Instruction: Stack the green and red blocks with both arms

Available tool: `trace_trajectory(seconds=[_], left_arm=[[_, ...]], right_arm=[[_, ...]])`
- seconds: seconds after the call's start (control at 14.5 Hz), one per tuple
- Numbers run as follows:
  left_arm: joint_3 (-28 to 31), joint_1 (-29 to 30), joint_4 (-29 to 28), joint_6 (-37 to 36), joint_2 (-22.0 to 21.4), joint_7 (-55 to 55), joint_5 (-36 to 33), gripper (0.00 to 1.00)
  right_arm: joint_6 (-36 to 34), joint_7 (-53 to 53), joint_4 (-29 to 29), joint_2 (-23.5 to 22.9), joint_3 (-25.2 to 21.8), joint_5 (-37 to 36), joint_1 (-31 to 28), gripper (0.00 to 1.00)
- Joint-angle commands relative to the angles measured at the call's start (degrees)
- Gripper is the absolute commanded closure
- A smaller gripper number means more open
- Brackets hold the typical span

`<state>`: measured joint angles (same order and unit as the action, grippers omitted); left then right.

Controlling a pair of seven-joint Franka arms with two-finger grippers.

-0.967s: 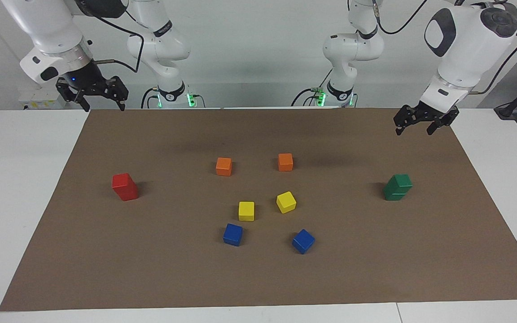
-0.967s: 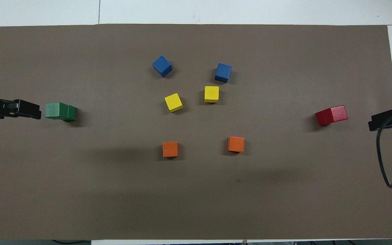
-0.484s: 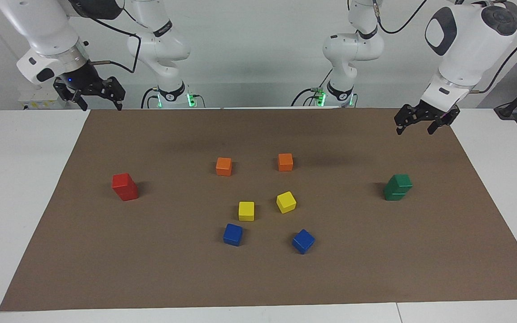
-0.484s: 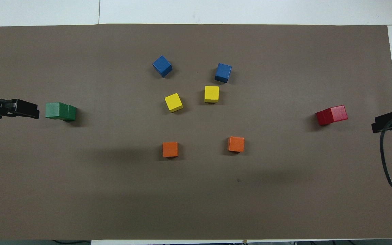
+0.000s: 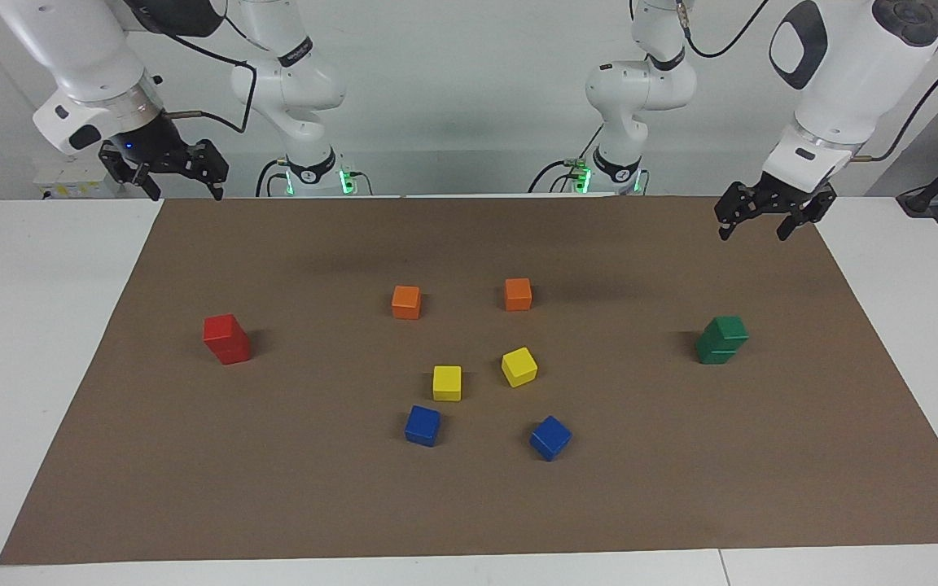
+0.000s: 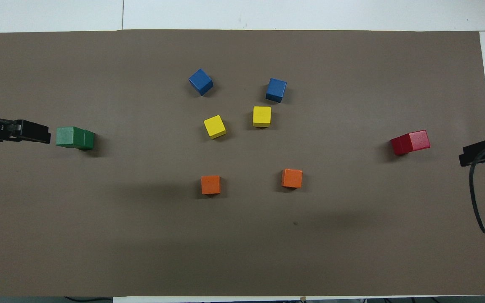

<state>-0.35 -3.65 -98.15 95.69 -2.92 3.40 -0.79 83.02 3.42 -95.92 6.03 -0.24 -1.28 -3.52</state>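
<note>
Two dark green blocks stand stacked, the upper one slightly turned, toward the left arm's end of the brown mat; the stack also shows in the overhead view. Two red blocks stand stacked toward the right arm's end, also in the overhead view. My left gripper hangs open and empty in the air over the mat's end, apart from the green stack; the overhead view shows it too. My right gripper hangs open and empty over the mat's other end, apart from the red stack.
In the mat's middle lie two orange cubes, two yellow cubes and two blue cubes, all single. A black cable loops at the right arm's end.
The left gripper has risen a little, away from its stack. The right one stayed about where it was. No block has moved.
</note>
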Motion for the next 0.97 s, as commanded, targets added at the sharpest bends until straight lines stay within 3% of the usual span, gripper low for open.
trace_trajectory(seconds=[0.0,0.9], left_arm=[[-2.11,0.75,2.35,-1.82,0.9,0.38,0.09,0.0],[-2.2,2.42,1.12,-1.82,0.28,-0.06,0.18,0.0]], right_arm=[[0.47,-1.93,-1.55,1.44,-0.02,0.31,-0.26,0.0],[3.81,-1.84,-1.46,1.27,-0.02,0.31,-0.79,0.0]])
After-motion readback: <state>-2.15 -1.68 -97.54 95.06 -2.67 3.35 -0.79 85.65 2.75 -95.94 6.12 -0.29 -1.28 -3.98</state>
